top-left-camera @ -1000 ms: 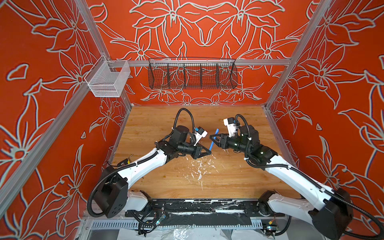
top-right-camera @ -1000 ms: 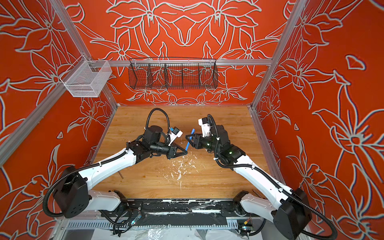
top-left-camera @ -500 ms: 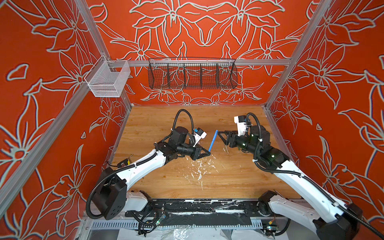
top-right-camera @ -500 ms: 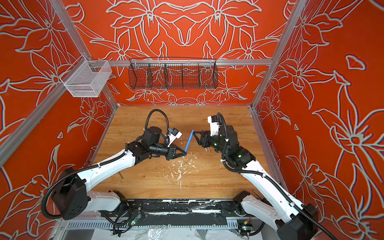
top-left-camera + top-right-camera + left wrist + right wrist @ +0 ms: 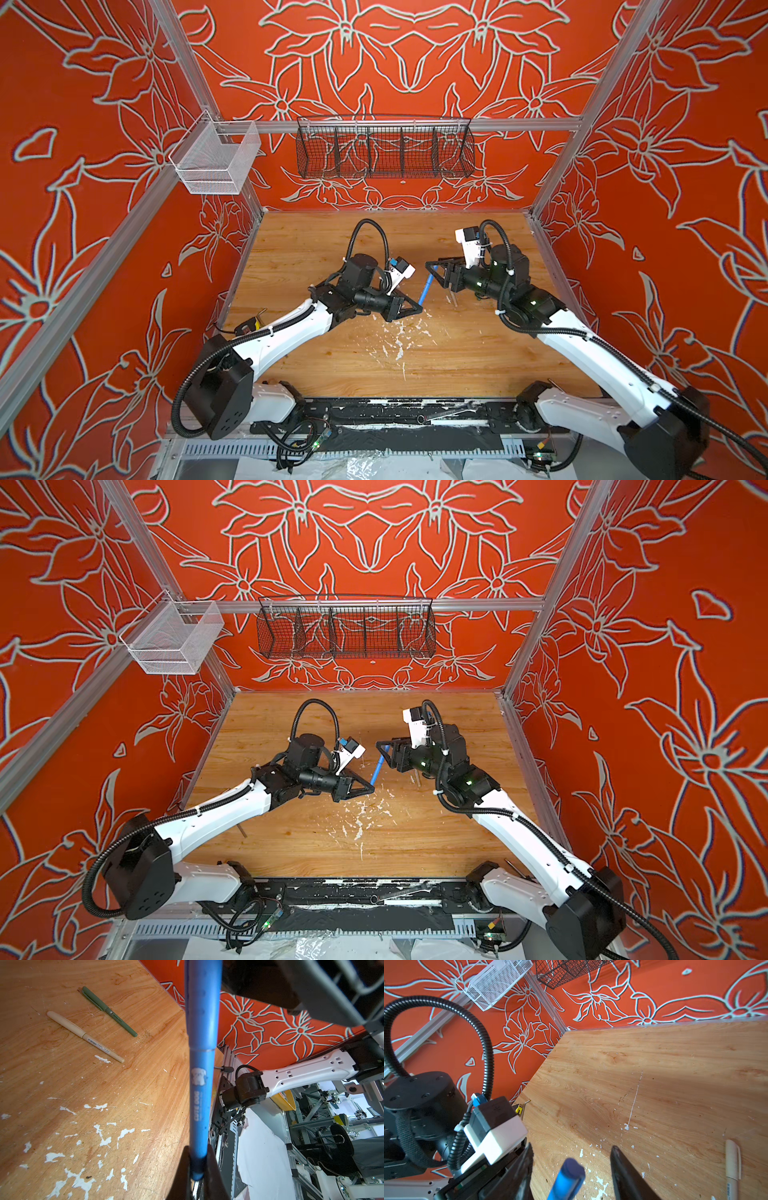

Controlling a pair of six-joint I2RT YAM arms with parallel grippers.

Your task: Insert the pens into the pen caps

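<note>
Basket of white mesh (image 5: 214, 160): is hanging on the side wall at ten o'clock from the table's middle; it is bearing no writing.
Wire basket (image 5: 384, 147): black, is hanging on the back wall at twelve o'clock.
Table (image 5: 316, 249): wooden, is showing white chipped flecks at six o'clock from the blue pen.
Left gripper (image 5: 419, 308) (image 5: 371, 789): is clenching the lower end of the blue pen; in the left wrist view (image 5: 196, 1164) its dark fingers (image 5: 179, 1169) are squeezing the barrel from both sides.
Blue pen (image 5: 427, 288) (image 5: 379, 769) (image 5: 200, 1084) (image 5: 566, 1178): is being held clear of the table near its middle, leaning up from the left fingers towards one o'clock in both top views, with its cap sitting on the upper end and a seam line showing.
Blue pen print: a small white cartoon animal and a line of white lettering are running along the barrel; the lettering is reading "CUTE DOG".
Right gripper (image 5: 432, 272) (image 5: 381, 750) (image 5: 571, 1151): is standing with its jaws wide apart, straddling the capped top of the blue pen; neither finger is touching it in the right wrist view.
Beige pen (image 5: 85, 1036) (image 5: 733, 1161): is lying capped on the table; in a top view a thin pale sliver (image 5: 454, 298) is showing under the right gripper, at three o'clock from the blue pen. It is carrying a white barcode sticker, its digits too small to read.
Olive green pen (image 5: 109, 1011): is lying capped just beside the beige pen, not touching it; it is wearing a small black-and-white mark and dark lettering too small to read.
</note>
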